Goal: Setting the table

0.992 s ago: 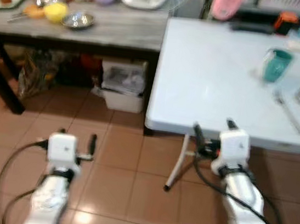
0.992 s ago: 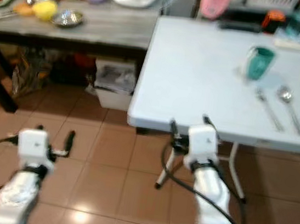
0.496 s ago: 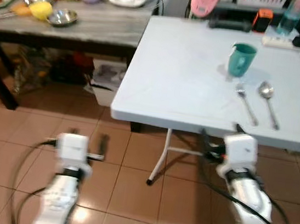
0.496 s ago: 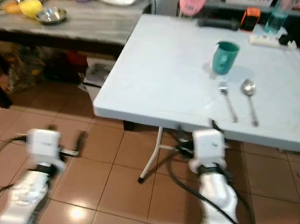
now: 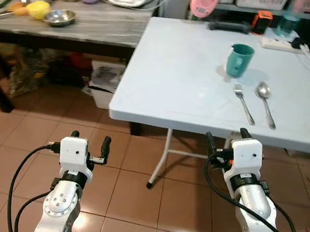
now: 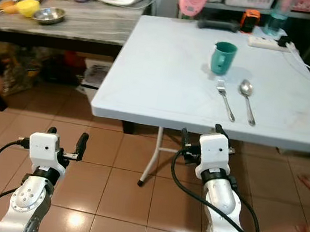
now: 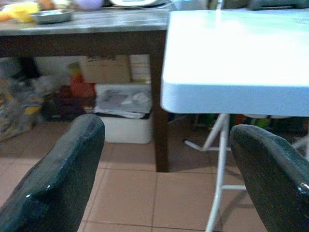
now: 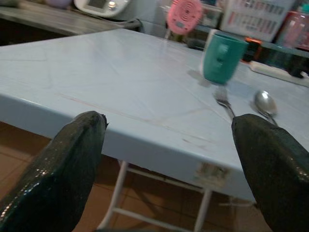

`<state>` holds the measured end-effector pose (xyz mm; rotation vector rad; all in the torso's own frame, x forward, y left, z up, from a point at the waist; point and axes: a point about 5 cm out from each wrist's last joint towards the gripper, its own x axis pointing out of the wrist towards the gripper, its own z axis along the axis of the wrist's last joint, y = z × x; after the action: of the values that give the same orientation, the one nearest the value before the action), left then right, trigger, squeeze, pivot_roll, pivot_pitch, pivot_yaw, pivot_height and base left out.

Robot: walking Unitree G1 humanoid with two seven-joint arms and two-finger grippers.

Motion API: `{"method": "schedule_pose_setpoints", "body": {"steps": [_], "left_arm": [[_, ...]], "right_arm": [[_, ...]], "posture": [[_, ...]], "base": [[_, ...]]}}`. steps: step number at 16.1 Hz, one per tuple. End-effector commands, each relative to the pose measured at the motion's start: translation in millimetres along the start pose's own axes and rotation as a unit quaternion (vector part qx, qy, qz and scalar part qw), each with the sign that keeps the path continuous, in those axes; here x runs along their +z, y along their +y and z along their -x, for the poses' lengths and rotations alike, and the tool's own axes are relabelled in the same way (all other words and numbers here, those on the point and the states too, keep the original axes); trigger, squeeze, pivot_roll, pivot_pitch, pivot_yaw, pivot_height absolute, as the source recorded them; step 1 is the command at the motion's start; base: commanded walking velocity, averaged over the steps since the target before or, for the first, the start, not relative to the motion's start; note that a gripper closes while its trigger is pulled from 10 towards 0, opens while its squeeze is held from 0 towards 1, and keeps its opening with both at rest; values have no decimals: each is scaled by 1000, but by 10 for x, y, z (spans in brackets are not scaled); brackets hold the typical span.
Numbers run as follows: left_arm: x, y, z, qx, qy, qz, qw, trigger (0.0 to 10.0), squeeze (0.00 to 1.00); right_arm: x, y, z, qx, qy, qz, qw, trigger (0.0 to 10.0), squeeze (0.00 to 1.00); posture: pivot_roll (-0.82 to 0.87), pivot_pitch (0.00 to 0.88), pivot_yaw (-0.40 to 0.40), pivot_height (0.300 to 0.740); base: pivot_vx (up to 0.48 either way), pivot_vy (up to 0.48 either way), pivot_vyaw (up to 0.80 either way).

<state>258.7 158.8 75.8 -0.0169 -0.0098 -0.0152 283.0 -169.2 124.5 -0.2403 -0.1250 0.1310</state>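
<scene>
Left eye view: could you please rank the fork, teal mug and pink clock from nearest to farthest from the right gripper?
1. Fork, on the table just beyond the right gripper.
2. Teal mug, behind the fork.
3. Pink clock, at the far edge.

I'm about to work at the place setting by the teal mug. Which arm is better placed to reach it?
Probably the right. The right gripper, open, sits at the white table's near edge, facing the teal mug, fork and spoon. The left gripper, also open, hangs over the floor beside the table.
</scene>
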Motion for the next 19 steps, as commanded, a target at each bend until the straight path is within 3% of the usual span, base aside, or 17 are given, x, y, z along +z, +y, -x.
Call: {"method": "schedule_pose_setpoints", "body": {"steps": [1, 4, 15, 19], "left_arm": [[10, -8, -17, -1, -3, 1, 1000, 10000, 0], [-16, -5, -16, 2, 5, 6, 1000, 10000, 0], [-21, -21, -40, -3, 6, 8, 1000, 10000, 0], [-2, -36, -55, -8, -3, 14, 1000, 10000, 0]], "right_arm": [[17, 17, -12, 4, 0, 1, 1000, 10000, 0], [11, 33, -17, 10, 1, 3, 1000, 10000, 0], [28, 32, -65, 10, -3, 9, 1000, 10000, 0], [24, 25, -75, 9, -2, 11, 1000, 10000, 0]], "posture": [[-174, 89, 70, 740], [-175, 91, 69, 740], [-180, 89, 72, 740], [-183, 91, 72, 740]], "base": [[0, 0, 0], [0, -82, 0], [0, -473, 0], [0, 0, 0]]}}
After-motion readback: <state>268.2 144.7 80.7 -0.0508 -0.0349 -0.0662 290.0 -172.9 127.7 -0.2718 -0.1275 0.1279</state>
